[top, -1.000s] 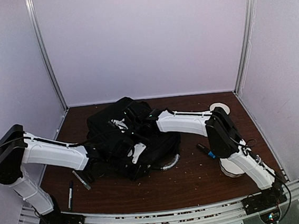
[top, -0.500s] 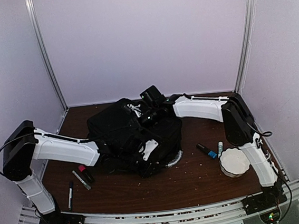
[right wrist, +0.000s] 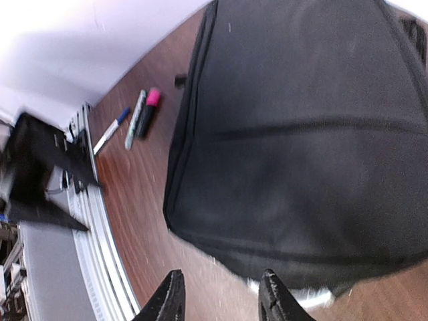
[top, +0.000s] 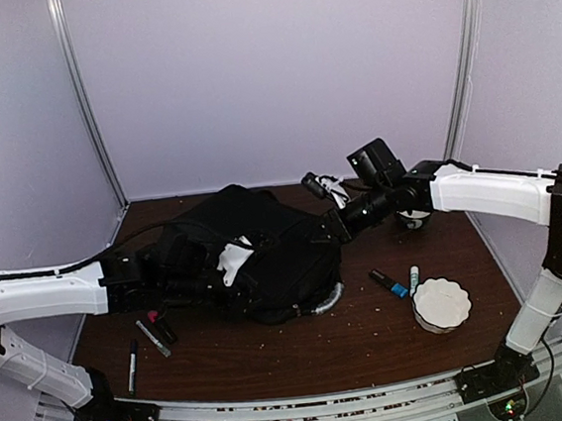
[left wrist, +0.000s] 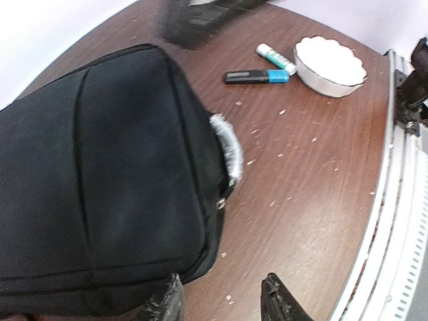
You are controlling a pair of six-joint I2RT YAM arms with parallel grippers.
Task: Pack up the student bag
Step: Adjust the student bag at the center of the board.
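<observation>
The student bag point(top: 266, 262) lies flat in the middle of the table, a big black fabric pack with a grey-silver handle point(top: 322, 303) at its near right edge. My left gripper point(top: 239, 266) hovers over the bag's left part, open, with nothing between its fingers. In the left wrist view the bag point(left wrist: 100, 180) fills the left side and the left gripper point(left wrist: 222, 304) straddles its edge. My right gripper point(top: 316, 184) hangs open above the bag's far right corner. The right wrist view looks down on the bag point(right wrist: 307, 127) past the empty right gripper point(right wrist: 221, 297).
A white scalloped bowl point(top: 441, 303), a black-and-blue marker point(top: 389, 284) and a white stick with a green cap point(top: 413, 279) lie right of the bag. A pink highlighter point(top: 159, 325), a grey marker point(top: 152, 338) and a pen point(top: 134, 366) lie at its left.
Both grippers have opened and come off the bag. The left arm has drawn back to the left, the right arm has risen and swung right, and the bag lies flatter.
</observation>
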